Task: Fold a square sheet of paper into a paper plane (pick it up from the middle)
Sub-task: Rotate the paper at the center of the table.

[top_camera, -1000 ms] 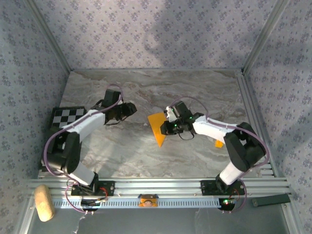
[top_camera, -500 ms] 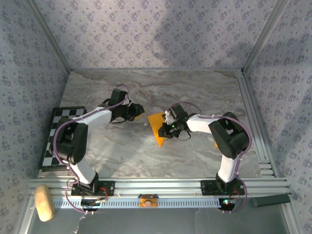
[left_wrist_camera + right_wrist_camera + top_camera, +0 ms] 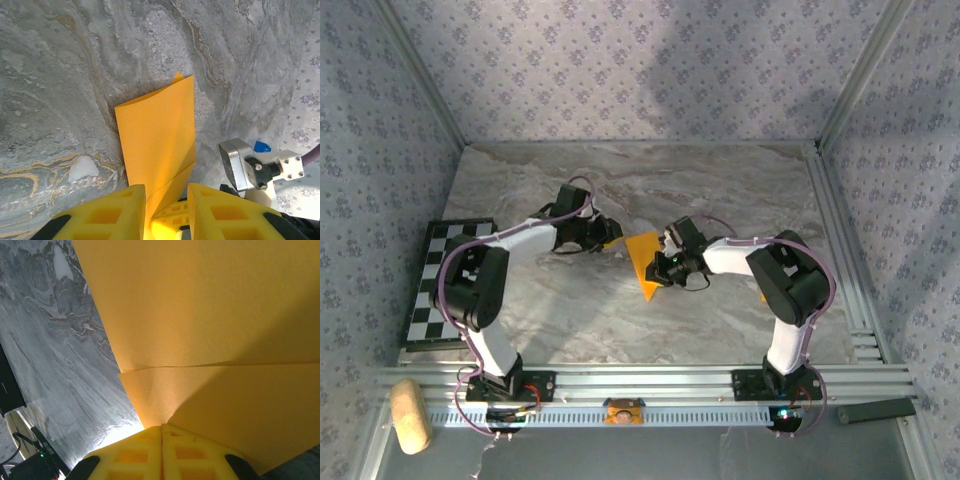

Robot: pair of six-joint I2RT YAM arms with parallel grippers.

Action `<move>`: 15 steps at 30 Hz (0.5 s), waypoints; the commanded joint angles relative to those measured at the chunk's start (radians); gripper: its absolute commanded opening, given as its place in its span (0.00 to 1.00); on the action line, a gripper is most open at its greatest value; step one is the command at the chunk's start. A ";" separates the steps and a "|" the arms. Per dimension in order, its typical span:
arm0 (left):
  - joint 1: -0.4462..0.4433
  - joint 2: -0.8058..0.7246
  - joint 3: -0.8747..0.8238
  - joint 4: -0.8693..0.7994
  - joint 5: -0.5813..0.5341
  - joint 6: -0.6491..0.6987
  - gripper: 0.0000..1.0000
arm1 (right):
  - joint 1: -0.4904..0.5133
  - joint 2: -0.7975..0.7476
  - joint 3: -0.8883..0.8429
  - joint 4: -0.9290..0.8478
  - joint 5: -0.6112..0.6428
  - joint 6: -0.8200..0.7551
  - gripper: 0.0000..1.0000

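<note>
The orange-yellow paper [image 3: 644,262] lies folded on the marble table, a narrow shape with its point toward the near edge. In the left wrist view the paper [image 3: 157,135] has a raised fold, and its near corner shows between the yellow fingers. My left gripper [image 3: 166,192] is part open above the table; from above it [image 3: 610,232] sits at the paper's upper left edge. My right gripper [image 3: 161,429] is shut on the paper's layered edge [image 3: 210,340]; from above it [image 3: 666,262] presses at the paper's right side.
A black-and-white chequered board [image 3: 428,290] lies at the left, partly under the left arm. A cork-coloured block [image 3: 408,415] rests beyond the front rail [image 3: 640,385]. The right arm's metal wrist part [image 3: 241,164] is close beside my left fingers.
My left gripper has moved right, from close beside the paper to its upper left corner. The right arm's elbow has swung inward while its gripper came down onto the paper.
</note>
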 commanded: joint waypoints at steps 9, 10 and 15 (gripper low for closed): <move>-0.006 0.035 0.046 0.002 0.039 0.009 0.26 | 0.017 -0.020 -0.096 0.102 0.098 0.230 0.08; -0.004 0.038 0.051 -0.003 0.040 0.011 0.26 | 0.018 -0.025 -0.108 0.123 0.099 0.251 0.08; -0.005 0.045 0.059 -0.017 0.036 0.023 0.26 | 0.030 -0.079 -0.147 0.170 0.136 0.335 0.09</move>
